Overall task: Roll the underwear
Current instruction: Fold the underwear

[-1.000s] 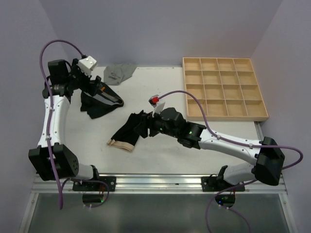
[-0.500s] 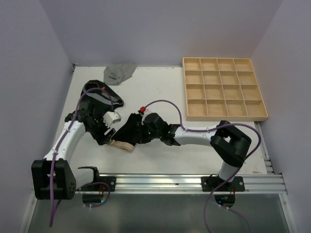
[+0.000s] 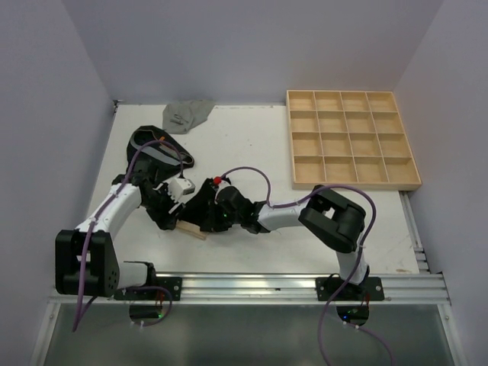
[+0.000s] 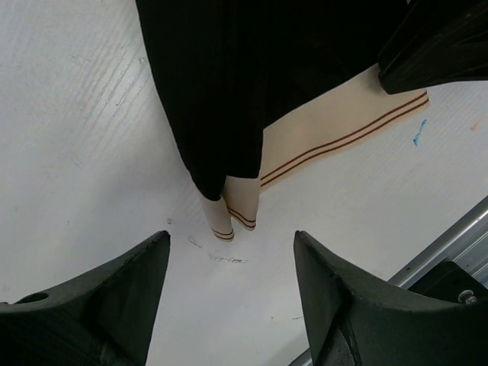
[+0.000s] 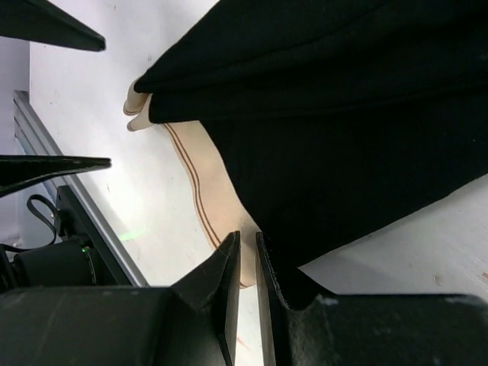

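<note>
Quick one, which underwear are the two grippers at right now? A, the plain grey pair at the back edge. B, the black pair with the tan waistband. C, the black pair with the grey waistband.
B: both wrist views show the black pair with the tan waistband, its striped band just ahead of the left gripper and at the tips of the right gripper.

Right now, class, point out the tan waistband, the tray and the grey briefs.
tan waistband (image 4: 335, 118): left wrist view, middle of the band.
tray (image 3: 356, 185): top view, near rim.
grey briefs (image 3: 187, 114): top view, middle of the cloth.
</note>
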